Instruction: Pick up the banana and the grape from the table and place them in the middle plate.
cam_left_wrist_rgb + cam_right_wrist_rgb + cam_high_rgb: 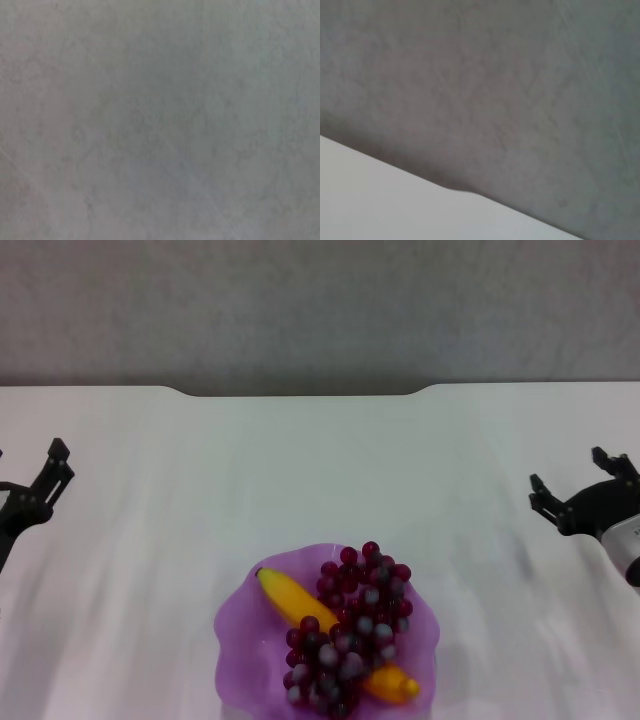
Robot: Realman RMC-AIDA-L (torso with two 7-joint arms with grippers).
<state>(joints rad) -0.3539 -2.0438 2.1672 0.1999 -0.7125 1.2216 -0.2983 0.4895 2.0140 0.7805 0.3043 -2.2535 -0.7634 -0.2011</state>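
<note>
The purple scalloped plate (250, 640) sits at the near middle of the white table (320, 470). The yellow-orange banana (285, 598) lies diagonally in the plate. The bunch of dark red grapes (350, 625) lies across the banana in the plate, hiding its middle. My left gripper (45, 480) is open and empty at the far left edge of the table. My right gripper (575, 485) is open and empty at the far right. Both are well away from the plate. The left wrist view shows only grey wall.
The table's far edge has a notch (300, 392) against a grey wall (320, 310). The right wrist view shows the table edge (395, 200) and the wall.
</note>
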